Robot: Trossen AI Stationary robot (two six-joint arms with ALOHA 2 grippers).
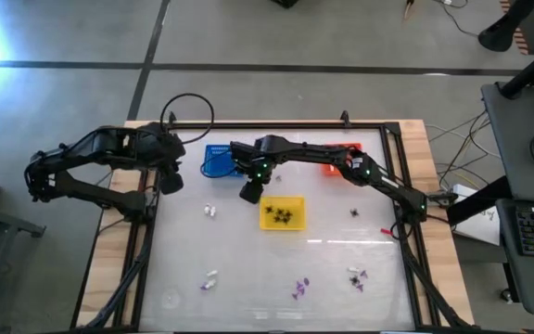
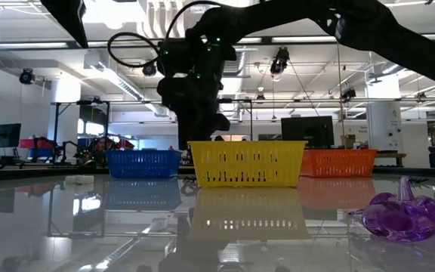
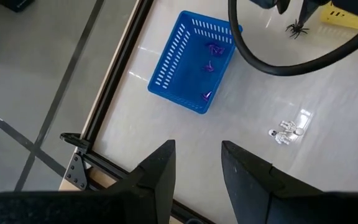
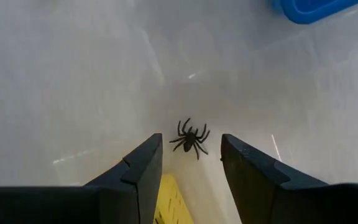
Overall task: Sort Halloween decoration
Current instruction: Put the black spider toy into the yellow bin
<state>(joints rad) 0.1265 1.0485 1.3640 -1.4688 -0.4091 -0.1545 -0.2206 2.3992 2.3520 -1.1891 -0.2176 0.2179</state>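
Observation:
A black spider trinket (image 4: 190, 138) lies on the glossy table, just past the fingertips of my open right gripper (image 4: 191, 146). That gripper (image 1: 250, 192) hangs over the table between the blue basket (image 1: 219, 160) and the yellow basket (image 1: 283, 211), pointing steeply down. Black trinkets lie in the yellow basket, and purple trinkets (image 3: 211, 50) in the blue basket (image 3: 194, 59). My left gripper (image 3: 197, 152) is open and holds nothing, raised near the table's left edge (image 1: 170, 181). A white trinket (image 3: 286, 132) lies on the table beyond it.
An orange basket (image 1: 341, 158) stands at the back, partly under the right arm. Loose trinkets lie about: white ones (image 1: 211, 276), purple ones (image 1: 299, 288), a mixed group (image 1: 355, 276) and black ones (image 1: 353, 213). A black cable (image 3: 278, 62) loops over the left arm.

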